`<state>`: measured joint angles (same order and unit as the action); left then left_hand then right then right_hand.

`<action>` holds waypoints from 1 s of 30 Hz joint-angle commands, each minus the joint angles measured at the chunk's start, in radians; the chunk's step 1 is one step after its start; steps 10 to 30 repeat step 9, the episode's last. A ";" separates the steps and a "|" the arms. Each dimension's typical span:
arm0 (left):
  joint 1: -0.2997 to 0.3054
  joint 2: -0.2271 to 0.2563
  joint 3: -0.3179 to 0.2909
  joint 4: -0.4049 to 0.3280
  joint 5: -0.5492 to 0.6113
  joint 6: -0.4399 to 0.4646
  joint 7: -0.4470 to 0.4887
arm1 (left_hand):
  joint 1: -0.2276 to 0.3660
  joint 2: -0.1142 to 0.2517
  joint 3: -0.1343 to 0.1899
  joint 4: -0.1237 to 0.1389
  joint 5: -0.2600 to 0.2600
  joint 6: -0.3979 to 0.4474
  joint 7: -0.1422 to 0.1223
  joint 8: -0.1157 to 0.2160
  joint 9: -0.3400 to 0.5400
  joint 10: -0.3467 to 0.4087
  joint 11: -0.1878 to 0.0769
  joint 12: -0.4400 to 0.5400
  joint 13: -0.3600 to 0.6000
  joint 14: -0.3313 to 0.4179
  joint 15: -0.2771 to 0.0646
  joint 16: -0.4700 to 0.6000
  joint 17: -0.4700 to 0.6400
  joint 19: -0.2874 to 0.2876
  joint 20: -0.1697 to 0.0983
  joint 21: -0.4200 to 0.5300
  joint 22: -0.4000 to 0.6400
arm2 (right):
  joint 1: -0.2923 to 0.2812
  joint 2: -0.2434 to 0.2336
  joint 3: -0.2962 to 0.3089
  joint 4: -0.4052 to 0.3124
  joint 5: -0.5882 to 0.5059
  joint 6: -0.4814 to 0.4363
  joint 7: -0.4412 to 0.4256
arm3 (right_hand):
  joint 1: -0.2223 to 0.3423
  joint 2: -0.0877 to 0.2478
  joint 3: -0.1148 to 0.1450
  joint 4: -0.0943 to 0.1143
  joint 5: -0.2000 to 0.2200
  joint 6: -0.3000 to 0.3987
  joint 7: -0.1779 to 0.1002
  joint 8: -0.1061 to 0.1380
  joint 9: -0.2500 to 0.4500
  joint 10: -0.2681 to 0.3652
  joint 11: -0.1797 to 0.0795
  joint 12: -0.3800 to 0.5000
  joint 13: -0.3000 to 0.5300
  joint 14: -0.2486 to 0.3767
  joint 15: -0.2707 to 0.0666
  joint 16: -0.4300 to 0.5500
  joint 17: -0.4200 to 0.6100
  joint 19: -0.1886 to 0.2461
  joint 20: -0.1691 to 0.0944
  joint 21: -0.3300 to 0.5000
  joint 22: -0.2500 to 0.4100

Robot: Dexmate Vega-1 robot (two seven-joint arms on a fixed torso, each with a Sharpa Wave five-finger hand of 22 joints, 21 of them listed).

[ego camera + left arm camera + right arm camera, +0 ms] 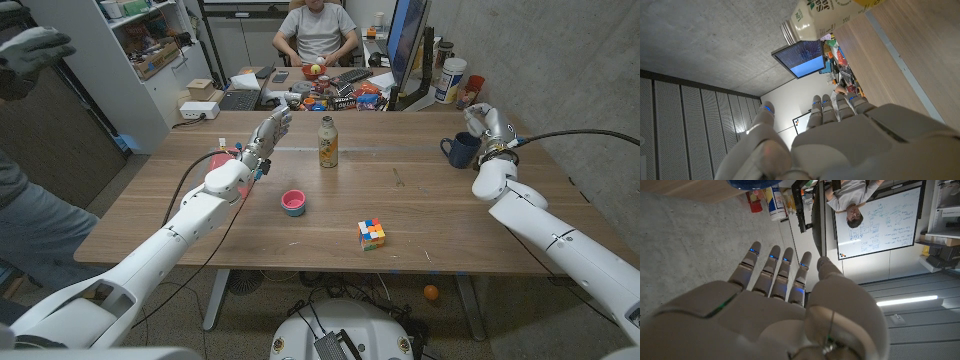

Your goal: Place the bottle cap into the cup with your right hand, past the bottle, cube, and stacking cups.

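The dark blue cup [460,150] stands at the table's far right; its rim shows in the right wrist view [747,184]. My right hand [486,124] hangs just right of it and a little above, fingers partly curled [775,272] with nothing between them. A bottle [327,142] with a bare threaded neck [812,17] stands at the far middle. Nearer sit a pink stacking cup [293,202] and a coloured cube [371,233]. My left hand [266,136] is raised left of the bottle, fingers up and apart [835,112], holding nothing.
Clutter [340,96], a monitor [405,40] and a white canister [450,80] line the table's far edge. A person [316,35] sits behind it. Another person's gloved hand [30,55] and leg are at the left edge.
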<state>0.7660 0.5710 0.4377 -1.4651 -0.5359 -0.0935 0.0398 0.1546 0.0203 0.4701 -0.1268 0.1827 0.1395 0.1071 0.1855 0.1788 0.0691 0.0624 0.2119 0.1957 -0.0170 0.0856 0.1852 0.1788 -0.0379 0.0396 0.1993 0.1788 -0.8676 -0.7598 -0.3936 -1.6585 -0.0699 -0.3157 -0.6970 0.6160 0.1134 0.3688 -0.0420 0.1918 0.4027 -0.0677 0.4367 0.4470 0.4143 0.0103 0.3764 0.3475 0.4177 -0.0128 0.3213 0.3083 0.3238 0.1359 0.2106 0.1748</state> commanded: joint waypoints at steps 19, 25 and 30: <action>-0.014 -0.007 -0.004 0.042 -0.014 -0.048 -0.047 | 0.000 0.008 -0.005 -0.002 -0.002 0.006 -0.003 0.005 0.003 0.002 -0.002 0.004 0.003 0.002 0.006 0.004 0.004 -0.001 0.010 0.000 0.002 | -0.047 0.040 0.059 -0.052 0.019 0.200 0.027 | -0.052 -0.009 -0.006 0.009 -0.010 -0.087 -0.003 -0.094 -0.065 -0.117 0.039 -0.082 -0.031 0.008 0.047 -0.019 -0.026 0.053 0.017 0.012 0.005; -0.014 -0.007 -0.004 0.042 -0.014 -0.048 -0.047 | 0.000 0.008 -0.005 -0.002 -0.002 0.006 -0.003 0.005 0.003 0.002 -0.002 0.004 0.003 0.002 0.006 0.004 0.004 -0.001 0.010 0.000 0.002 | -0.047 0.040 0.059 -0.052 0.019 0.200 0.027 | -0.052 -0.009 -0.006 0.009 -0.010 -0.087 -0.003 -0.094 -0.065 -0.117 0.039 -0.082 -0.031 0.008 0.047 -0.019 -0.026 0.053 0.017 0.012 0.005; -0.014 -0.007 -0.004 0.042 -0.014 -0.048 -0.047 | 0.000 0.008 -0.005 -0.002 -0.002 0.006 -0.003 0.005 0.003 0.002 -0.002 0.004 0.003 0.002 0.006 0.004 0.004 -0.001 0.010 0.000 0.002 | -0.047 0.040 0.059 -0.052 0.019 0.200 0.027 | -0.052 -0.009 -0.006 0.009 -0.010 -0.087 -0.003 -0.094 -0.065 -0.117 0.039 -0.082 -0.031 0.008 0.047 -0.019 -0.026 0.053 0.017 0.012 0.005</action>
